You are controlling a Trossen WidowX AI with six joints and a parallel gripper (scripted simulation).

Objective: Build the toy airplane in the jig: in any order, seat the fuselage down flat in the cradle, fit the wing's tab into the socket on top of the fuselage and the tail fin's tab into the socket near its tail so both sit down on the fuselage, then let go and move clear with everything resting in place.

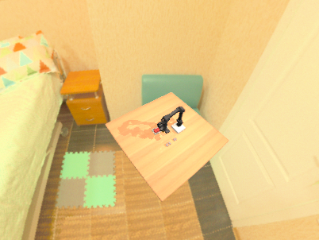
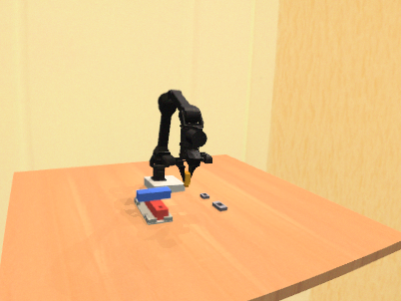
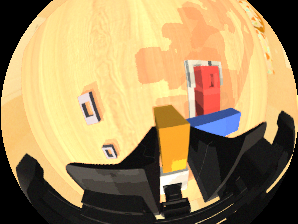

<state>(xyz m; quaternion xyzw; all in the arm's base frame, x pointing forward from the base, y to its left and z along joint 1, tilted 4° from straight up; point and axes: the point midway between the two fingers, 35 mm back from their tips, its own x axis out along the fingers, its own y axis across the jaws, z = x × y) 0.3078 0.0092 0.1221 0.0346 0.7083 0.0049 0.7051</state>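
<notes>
- Airplane: partly built in the jig [image 1: 153, 132] [image 2: 152, 222] [image 3: 189, 85], with body and wing in place by the look of it and the fin still to fit.
- Fuselage [image 1: 157, 129] [image 2: 158, 209] [image 3: 207, 97]: lies in the jig, seemingly flat and seated.
- Wing [image 2: 154, 194] [image 3: 217, 122]: sits across the fuselage; I judge its tab to be in, though the joint is hidden. The arm hides the wing from the top view.
- Gripper [image 1: 161, 127] [image 2: 188, 174] [image 3: 172, 142]: fingers clamped on the fin [image 2: 188, 179] [image 3: 173, 142], which is off the fuselage, beside the jig in the exterior view.
- Left to do: carry the fin over the tail socket [image 2: 160, 206] [image 3: 212, 80], line up its tab, press it down, let go and move clear.
- Pointing: the fuselage's long axis runs toward the exterior camera, slanting rightward, tail socket at the near end; the nose should be the far end. The wing's long axis lies crosswise to it.
- Fin: long side roughly upright in the fingers; its tab, presumably underneath, can't be made out.
</notes>
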